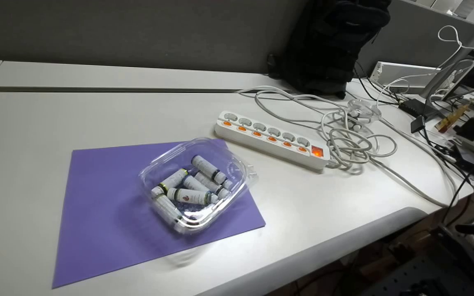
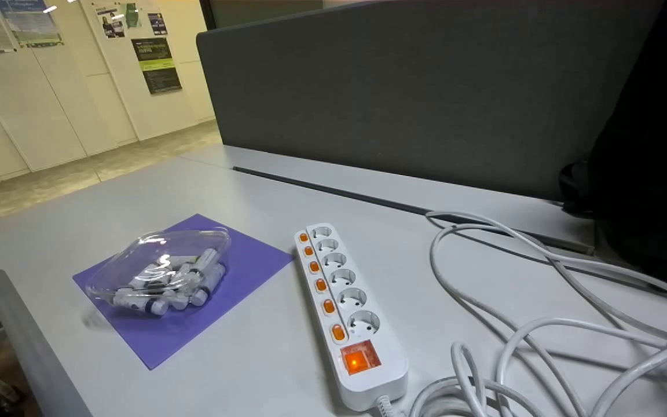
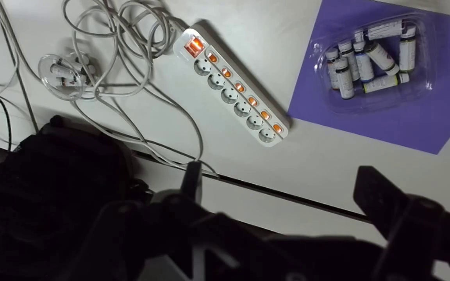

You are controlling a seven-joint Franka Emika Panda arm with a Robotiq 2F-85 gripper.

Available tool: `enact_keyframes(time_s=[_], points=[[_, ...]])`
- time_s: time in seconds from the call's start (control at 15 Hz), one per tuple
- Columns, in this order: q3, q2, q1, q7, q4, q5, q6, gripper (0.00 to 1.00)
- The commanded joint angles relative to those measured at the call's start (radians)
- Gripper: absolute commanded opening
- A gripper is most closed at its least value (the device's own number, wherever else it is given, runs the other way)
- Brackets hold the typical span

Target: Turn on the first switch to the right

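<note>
A white power strip (image 1: 268, 149) lies on the table, also in an exterior view (image 2: 339, 289) and the wrist view (image 3: 231, 95). It has a row of sockets beside a row of small orange switches. A larger red-orange switch (image 1: 317, 151) at the cable end glows; it also shows in the wrist view (image 3: 194, 46). The small switch beside it (image 1: 302, 149) also shows in an exterior view (image 2: 338, 332); whether it is lit is unclear. My gripper (image 3: 279, 171) is open and empty, fingers wide apart, above the table and apart from the strip. Neither exterior view clearly shows it.
A clear box of small bottles (image 1: 194, 197) stands on a purple sheet (image 1: 97, 213) beside the strip. Looped white cables (image 1: 346, 144) lie at the strip's cable end, with a small clear container (image 1: 362, 111) among them. A black backpack (image 1: 331, 45) stands against the grey partition (image 1: 138, 33).
</note>
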Motion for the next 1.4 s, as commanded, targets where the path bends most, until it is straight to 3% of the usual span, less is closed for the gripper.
enact_keyframes(time_s=[0.0,0.47,0.53,0.6,0.8,1.2,1.33], points=[[0.005,0.015,-0.019,0.072,-0.021,-0.06,0.068,1.0],[0.01,0.137,-0.145,0.223,-0.091,-0.174,0.273,1.0],[0.006,0.162,-0.164,0.243,-0.102,-0.191,0.317,0.91],[0.002,0.191,-0.185,0.266,-0.11,-0.203,0.359,0.75],[-0.003,0.279,-0.239,0.315,-0.124,-0.232,0.467,0.51],[-0.029,0.502,-0.308,0.333,-0.106,-0.267,0.646,0.1],[-0.051,0.583,-0.308,0.318,-0.092,-0.257,0.69,0.01]])
